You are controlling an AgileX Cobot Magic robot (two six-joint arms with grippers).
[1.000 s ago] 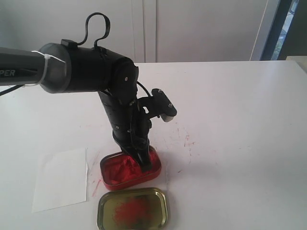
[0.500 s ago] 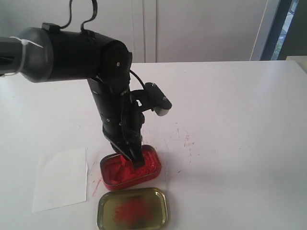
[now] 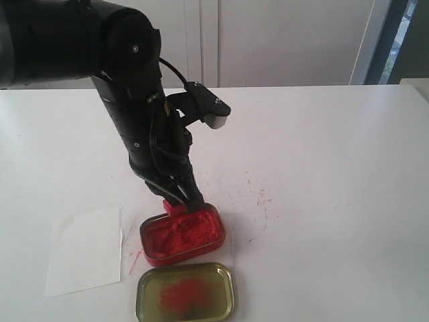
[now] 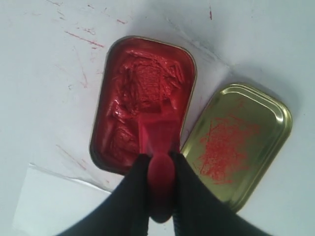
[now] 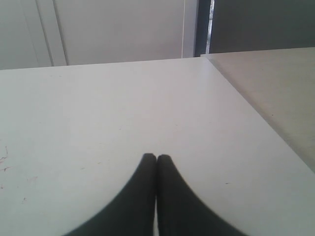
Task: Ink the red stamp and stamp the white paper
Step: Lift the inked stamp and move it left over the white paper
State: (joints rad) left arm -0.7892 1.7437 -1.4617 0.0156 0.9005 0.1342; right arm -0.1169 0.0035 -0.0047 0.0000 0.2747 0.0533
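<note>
We see the left gripper (image 3: pixel 182 196) pinching the red stamp (image 3: pixel 173 207) at the upper edge of the red ink tin (image 3: pixel 184 238), centre frame; the white paper (image 3: pixel 85 249) lies lower left, and a gold tray (image 3: pixel 186 292) sits below the tin.

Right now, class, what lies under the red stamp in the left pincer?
The tin of red ink, its churned surface showing around the red stamp. The patch beneath the stamp's base, and the stamp face, are covered. The left pincer grips the handle.

red stamp (image 3: pixel 175 206) higher over the ink tin (image 3: pixel 155 253)
</note>
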